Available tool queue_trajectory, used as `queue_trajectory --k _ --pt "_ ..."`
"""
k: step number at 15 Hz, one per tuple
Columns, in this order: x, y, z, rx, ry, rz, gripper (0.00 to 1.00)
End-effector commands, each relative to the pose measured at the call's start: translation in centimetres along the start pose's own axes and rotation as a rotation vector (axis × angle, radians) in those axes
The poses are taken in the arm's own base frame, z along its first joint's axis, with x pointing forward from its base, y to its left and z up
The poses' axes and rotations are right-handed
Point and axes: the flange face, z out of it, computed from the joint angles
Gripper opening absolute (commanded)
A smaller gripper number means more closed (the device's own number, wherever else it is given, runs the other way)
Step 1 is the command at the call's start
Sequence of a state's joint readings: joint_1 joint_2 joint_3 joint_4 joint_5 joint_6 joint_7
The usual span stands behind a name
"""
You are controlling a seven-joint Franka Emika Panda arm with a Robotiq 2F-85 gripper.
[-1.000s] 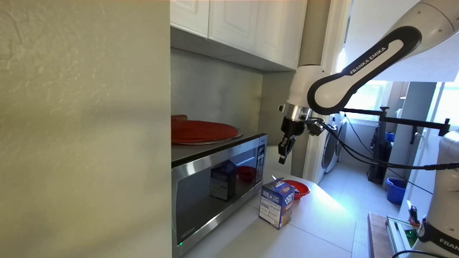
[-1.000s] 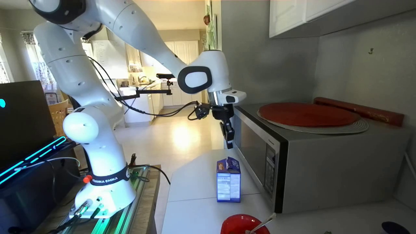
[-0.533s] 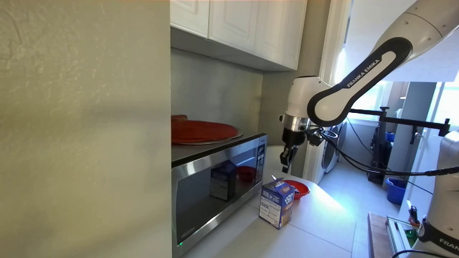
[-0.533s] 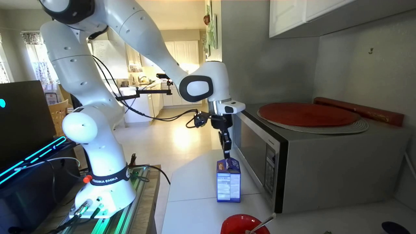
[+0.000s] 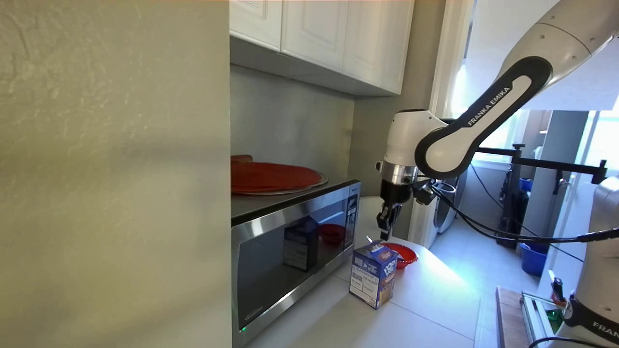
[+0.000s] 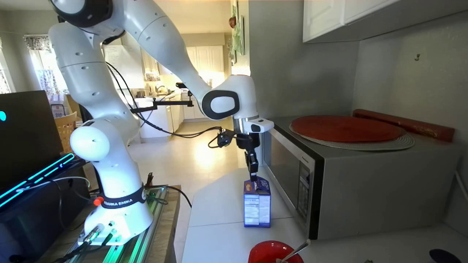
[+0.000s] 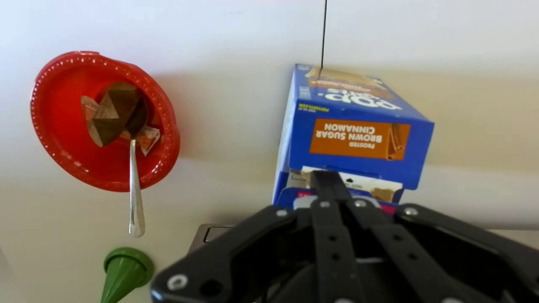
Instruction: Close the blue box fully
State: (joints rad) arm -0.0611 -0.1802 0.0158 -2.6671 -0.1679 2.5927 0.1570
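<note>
Down came the tool (image 6: pixel 253 177), clearly lower than a second earlier and a touch lower than half a second before, while the box (image 6: pixel 257 208) hadn't budged. And it was close now! Directly below the tool, upright on the worktop (image 6: pixel 219 204), stood that box, and in both exterior views the fingers (image 7: pixel 328 185) hung right at its peak. Touching? Couldn't be called from these angles. They were clenched together, nothing visible between them, so this looked like a push rather than a pinch.

How far along, then? Not home yet! The wide flap (image 7: pixel 358 143) had been folded over, but it sloped up towards the tool instead of lying flat, and torn white card (image 7: pixel 364 182) showed through a gap right by the fingertips. By the look of it, pressing the top down, perhaps tucking one edge under, was the part left to do.

As for the box itself: blue all round, pale print panels on its sides, an orange cinnamon label on the flap, a top peaked like a roof. Its walls looked straight, no crush to be seen. Beyond it, alongside the tool, loomed the oven (image 6: pixel 365 193); left of the tool in the wrist view, well apart, sat the bowl (image 7: pixel 52 122).
</note>
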Motion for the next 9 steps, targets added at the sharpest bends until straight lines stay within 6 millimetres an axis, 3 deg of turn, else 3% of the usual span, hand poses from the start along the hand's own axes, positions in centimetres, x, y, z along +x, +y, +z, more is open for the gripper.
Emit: queue_trajectory --k 1,9 --pt "0.08 -1.07 0.66 -0.008 0.027 0.012 0.0" --pt "0.49 -1.09 0.65 -0.001 0.025 0.016 0.0"
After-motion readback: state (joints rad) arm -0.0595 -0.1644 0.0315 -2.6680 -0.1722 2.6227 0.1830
